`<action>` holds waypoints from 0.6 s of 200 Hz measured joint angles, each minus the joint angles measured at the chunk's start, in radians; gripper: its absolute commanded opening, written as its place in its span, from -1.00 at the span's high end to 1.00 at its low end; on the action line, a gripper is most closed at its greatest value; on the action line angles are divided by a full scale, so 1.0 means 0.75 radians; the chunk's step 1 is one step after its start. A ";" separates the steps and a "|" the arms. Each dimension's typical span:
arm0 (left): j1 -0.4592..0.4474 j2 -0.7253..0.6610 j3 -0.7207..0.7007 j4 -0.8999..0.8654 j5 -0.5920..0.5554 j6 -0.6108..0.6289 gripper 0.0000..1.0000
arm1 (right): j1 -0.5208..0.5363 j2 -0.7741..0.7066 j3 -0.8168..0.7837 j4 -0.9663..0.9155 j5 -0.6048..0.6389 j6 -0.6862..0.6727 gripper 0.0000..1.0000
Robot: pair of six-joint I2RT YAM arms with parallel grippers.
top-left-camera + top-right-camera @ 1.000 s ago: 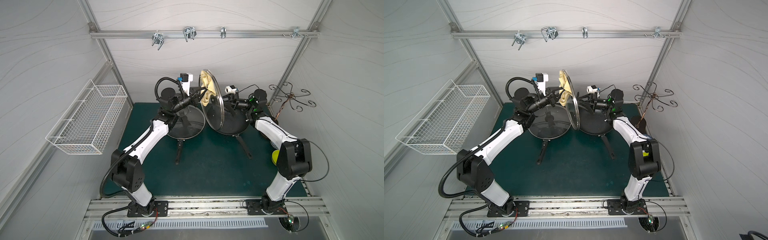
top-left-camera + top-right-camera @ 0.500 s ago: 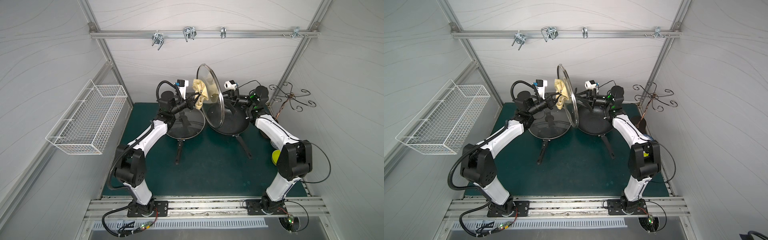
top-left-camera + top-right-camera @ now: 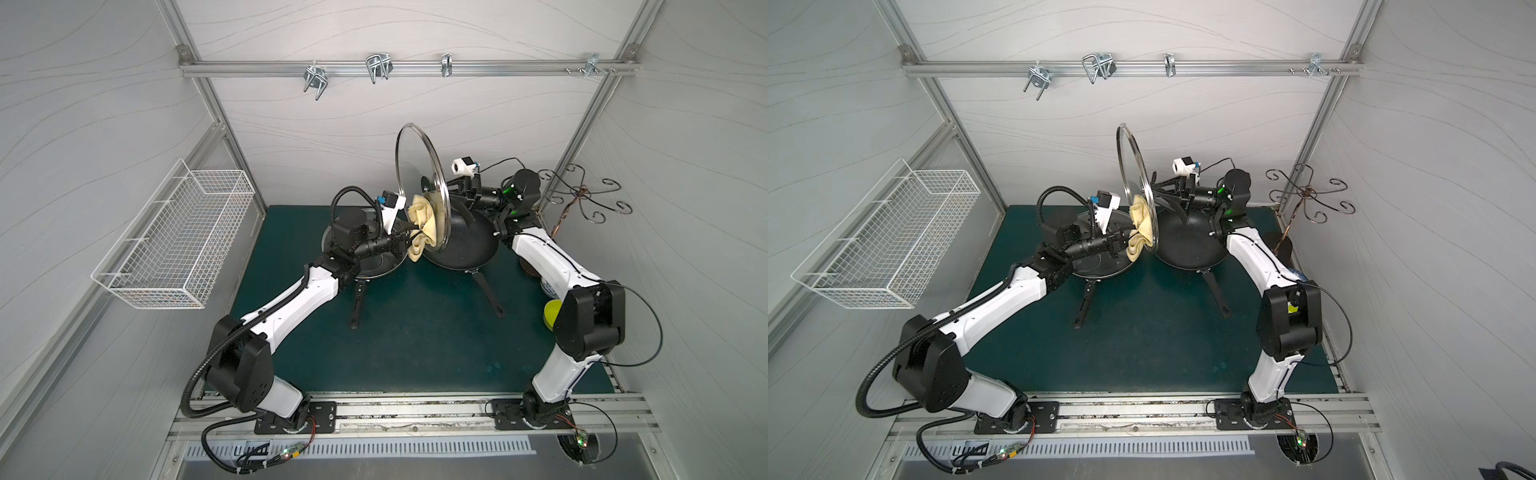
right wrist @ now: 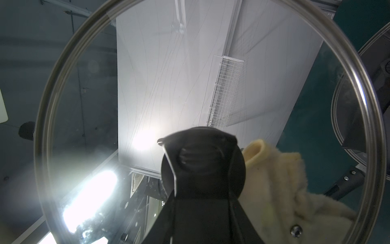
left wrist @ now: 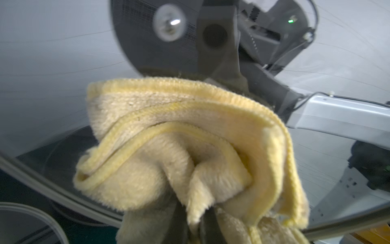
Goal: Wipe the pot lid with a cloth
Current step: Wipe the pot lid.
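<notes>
pot lid (image 3: 417,166) (image 3: 1130,166): in both top views, on edge by black pan (image 3: 469,245), right gripper (image 3: 434,187) jaws clamped on knob (image 3: 426,183).
cloth (image 5: 179,147): left wrist view, bunched in left gripper (image 5: 194,228) jaws, clamped tight, pressed on glass.
right wrist view: cloth behind glass, beside knob.

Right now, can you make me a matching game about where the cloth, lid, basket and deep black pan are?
Things:
1 cloth
2 pot lid
3 wire basket
4 deep black pan

Places:
A on the green mat
B hung on the side wall
C on edge in the right gripper
D bunched in the left gripper

Pairs: 1-D, 2-C, 3-B, 4-A
</notes>
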 measured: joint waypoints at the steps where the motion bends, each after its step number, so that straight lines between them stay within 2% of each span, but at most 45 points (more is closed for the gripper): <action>1: -0.003 -0.003 0.000 -0.001 0.001 0.000 1.00 | 0.000 0.000 -0.001 -0.001 -0.001 -0.001 1.00; 68: -0.036 -0.073 0.075 -0.056 0.001 -0.008 1.00 | -0.007 -0.001 -0.054 -0.098 0.006 -0.072 1.00; 120: -0.036 -0.073 0.191 0.005 -0.155 -0.065 1.00 | 0.006 -0.001 -0.059 -0.099 0.011 -0.087 1.00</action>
